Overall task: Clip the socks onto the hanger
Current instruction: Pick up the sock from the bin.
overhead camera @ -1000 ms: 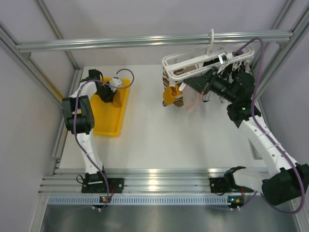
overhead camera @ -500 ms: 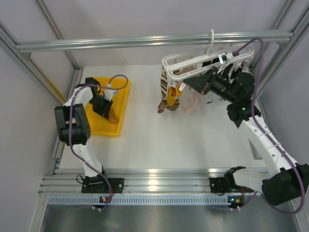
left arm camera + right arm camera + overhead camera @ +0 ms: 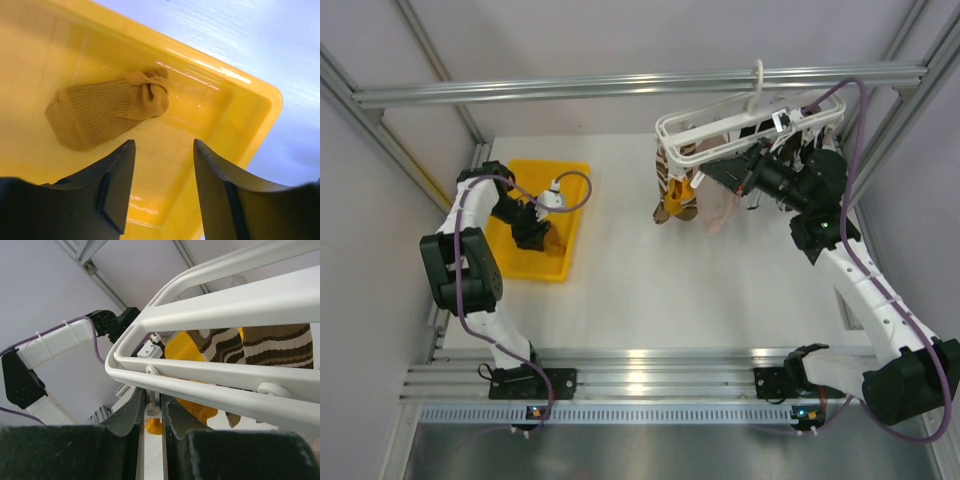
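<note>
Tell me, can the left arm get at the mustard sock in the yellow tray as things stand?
Probably yes. The left gripper is open over the yellow tray, the mustard sock lies alone on the tray floor ahead of its fingers, and nothing sits between them.

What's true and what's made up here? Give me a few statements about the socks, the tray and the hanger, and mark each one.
1. A mustard sock lies in the yellow tray. True.
2. The left gripper is gripping that sock. False: it is open above the sock and not touching it.
3. A brown striped sock hangs under the white hanger. True.
4. The hanger lies flat on the table. False: its hook is over the aluminium bar.
</note>
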Available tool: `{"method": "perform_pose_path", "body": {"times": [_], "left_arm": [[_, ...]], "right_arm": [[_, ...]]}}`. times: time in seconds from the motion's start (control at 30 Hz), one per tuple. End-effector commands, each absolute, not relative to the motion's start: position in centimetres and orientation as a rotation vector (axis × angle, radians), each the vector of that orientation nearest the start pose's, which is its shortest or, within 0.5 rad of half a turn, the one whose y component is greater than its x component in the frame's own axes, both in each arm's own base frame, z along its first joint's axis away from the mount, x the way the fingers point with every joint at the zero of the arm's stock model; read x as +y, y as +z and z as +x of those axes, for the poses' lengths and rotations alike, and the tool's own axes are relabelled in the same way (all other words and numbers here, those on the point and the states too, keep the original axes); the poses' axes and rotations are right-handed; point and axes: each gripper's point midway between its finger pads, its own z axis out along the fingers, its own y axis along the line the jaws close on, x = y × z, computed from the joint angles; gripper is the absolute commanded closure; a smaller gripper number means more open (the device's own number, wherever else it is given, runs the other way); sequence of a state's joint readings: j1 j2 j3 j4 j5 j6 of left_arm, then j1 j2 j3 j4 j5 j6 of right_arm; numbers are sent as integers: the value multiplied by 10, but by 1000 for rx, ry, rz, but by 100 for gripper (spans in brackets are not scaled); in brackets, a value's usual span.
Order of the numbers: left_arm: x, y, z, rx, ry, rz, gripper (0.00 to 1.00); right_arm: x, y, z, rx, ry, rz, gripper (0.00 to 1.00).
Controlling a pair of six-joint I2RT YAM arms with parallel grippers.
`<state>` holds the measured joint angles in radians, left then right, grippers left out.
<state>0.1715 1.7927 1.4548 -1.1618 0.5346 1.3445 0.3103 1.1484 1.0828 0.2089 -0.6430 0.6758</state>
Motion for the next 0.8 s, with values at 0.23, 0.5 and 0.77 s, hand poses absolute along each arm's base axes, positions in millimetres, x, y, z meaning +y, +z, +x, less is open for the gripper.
{"method": "perform_pose_path", "body": {"times": [0.23,0.5,0.77], "left_arm": [[-12,84,369,1716,-592,1881,22],[-4,35,377,1725,-491,1994,30],[9,15,361,1886,-510,1973,76]], "right_arm": [[231,420,296,1490,1242,-347,100],[229,416,301,1506,1229,-336,100],[229,416,302,1505,1224,-336,100]]}}
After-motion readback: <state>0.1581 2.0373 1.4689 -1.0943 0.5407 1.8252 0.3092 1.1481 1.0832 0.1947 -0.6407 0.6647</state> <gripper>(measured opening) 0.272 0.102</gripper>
